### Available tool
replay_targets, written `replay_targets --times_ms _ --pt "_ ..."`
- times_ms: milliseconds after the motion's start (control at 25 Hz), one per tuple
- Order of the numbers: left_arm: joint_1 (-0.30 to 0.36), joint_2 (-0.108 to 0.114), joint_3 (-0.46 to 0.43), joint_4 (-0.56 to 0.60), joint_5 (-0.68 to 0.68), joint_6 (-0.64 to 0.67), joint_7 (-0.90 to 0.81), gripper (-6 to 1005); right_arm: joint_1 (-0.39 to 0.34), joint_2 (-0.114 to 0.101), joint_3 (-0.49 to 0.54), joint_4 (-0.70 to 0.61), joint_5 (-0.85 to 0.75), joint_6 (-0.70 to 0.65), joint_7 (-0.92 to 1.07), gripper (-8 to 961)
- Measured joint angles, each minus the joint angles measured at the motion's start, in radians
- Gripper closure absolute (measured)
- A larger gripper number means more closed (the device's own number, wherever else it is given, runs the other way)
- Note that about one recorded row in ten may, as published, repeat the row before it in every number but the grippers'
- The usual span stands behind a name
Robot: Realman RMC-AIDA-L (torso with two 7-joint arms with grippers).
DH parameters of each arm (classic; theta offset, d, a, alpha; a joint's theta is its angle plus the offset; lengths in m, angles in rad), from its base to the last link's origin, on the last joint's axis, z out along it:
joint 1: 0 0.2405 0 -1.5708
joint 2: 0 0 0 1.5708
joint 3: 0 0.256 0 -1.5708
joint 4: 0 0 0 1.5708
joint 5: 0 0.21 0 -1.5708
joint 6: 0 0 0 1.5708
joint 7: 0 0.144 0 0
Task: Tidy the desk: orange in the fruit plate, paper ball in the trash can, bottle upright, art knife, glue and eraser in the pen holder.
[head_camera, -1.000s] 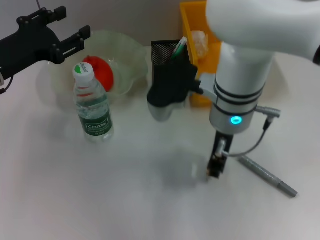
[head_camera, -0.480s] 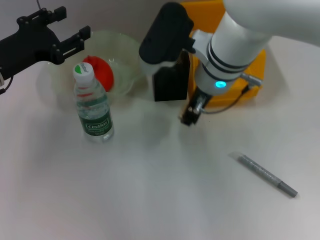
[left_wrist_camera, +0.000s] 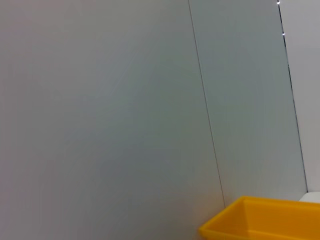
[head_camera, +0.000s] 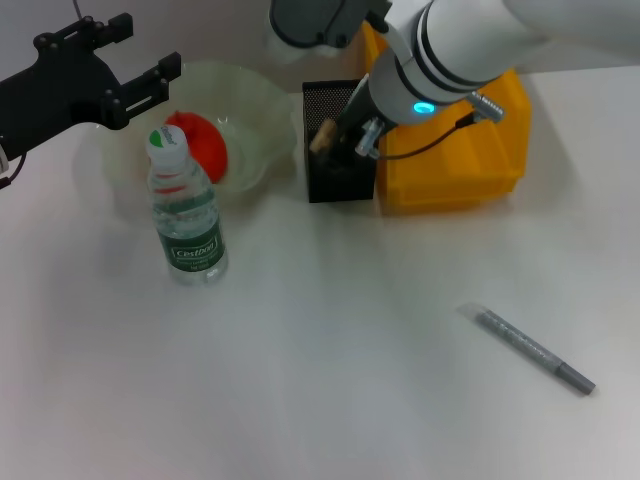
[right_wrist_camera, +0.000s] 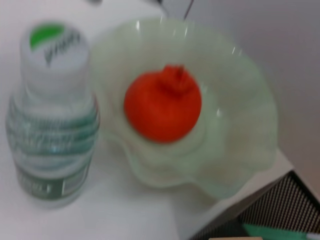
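We've got the small tan rectangular eraser (head_camera: 322, 137) pinched in the right pincer (head_camera: 340, 138), tilted, right over the square black mesh pen holder (head_camera: 338, 178). Red-orange orange (head_camera: 201, 146) is plated, clear bottle (head_camera: 186, 213) stands upright. The grey pen-like tool (head_camera: 534, 350) remains on the bench. The left pincer (head_camera: 150, 85), spread, hovers far from the holder.

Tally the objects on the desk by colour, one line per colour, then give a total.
Red-orange: 1, the orange
Pale green: 1, the fruit plate
Clear: 1, the bottle
Black: 1, the pen holder
Yellow: 1, the trash can
Tan: 1, the eraser
Grey: 1, the pen-like tool
Total: 7
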Motion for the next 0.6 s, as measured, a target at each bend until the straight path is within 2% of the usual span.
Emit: replay_targets --times_ms 240,600 --pt "-0.002 0.000 -0.002 0.000 0.000 0.000 0.002 314 -0.006 -0.003 0.018 -0.021 -0.008 0.017 -0.001 529" --pt "-0.002 0.000 -0.003 0.000 0.000 0.000 0.002 313 -0.007 -0.004 0.045 0.029 -0.056 0.107 0.000 511"
